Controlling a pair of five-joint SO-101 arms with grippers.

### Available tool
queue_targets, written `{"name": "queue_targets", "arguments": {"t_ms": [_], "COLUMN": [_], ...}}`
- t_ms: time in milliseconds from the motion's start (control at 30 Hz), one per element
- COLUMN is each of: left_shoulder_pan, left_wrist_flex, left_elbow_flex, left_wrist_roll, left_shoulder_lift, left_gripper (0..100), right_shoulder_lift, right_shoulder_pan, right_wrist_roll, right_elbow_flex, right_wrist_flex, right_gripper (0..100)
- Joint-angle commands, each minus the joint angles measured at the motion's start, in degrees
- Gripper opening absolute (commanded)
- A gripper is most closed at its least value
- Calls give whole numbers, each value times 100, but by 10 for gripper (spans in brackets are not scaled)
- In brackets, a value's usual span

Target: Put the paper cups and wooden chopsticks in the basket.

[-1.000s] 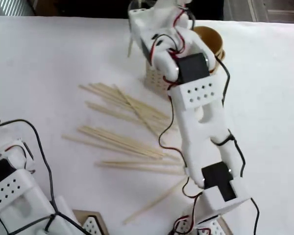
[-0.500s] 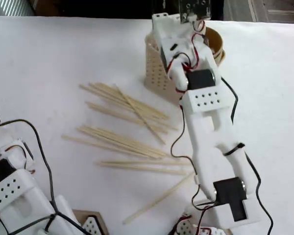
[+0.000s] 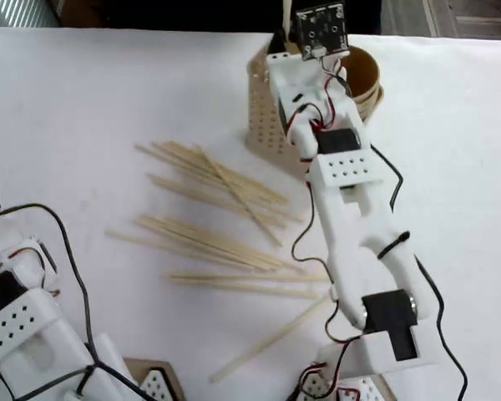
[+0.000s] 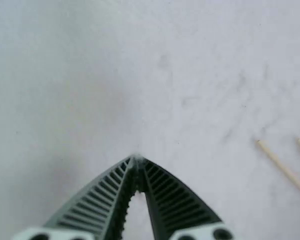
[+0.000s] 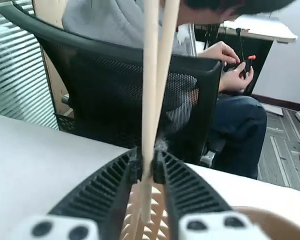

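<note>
My right gripper [image 5: 147,156] is shut on two wooden chopsticks [image 5: 156,75], which stand upright between its fingers. In the high view the right gripper [image 3: 280,43] hangs over the far side of the cream perforated basket [image 3: 263,125]. The basket's lattice [image 5: 151,227] lies right below the chopsticks' lower ends. A brown paper cup [image 3: 366,77] stands just right of the basket. Several loose chopsticks [image 3: 217,219] lie spread over the white table. My left gripper [image 4: 136,161] is shut and empty, low over bare table, with two chopstick ends [image 4: 282,167] nearby.
The left arm [image 3: 17,330] sits at the near left corner with its cables. The right arm's base [image 3: 384,342] is at the near right. Beyond the table's far edge stand a black mesh chair [image 5: 115,85] and a seated person.
The right arm has swung to the right along the back, carrying the chopsticks from the basket's left side to above the basket. The left arm has not moved.
</note>
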Motion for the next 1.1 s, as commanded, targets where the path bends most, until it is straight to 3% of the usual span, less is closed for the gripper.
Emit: {"name": "queue_targets", "arguments": {"t_ms": [0,167,400,700,800,1067], "left_shoulder_pan": [-40,-40,-40,57,426,2176], "left_wrist_flex": [-114,-114,-114,-123,-123,-79], "left_elbow_flex": [-35,-35,-35,-185,-378,-923], "left_wrist_roll": [18,18,18,-176,-651,-1969], "left_shoulder_lift": [-189,-189,-189,-198,-198,-189], "left_gripper": [27,27,27,28,28,65], "right_shoulder_lift": [-198,-620,-1429,-2905,-3327,-3987], "right_shoulder_pan": [4,-40,-66,-453,-576,-400], "right_wrist_roll": [79,79,35,70,70,79], "right_elbow_flex": [-79,-44,-53,-44,-44,-35], "right_wrist_flex": [242,338,1270,3820,4681,6580], "right_gripper": [151,111,105,105,105,105]}}
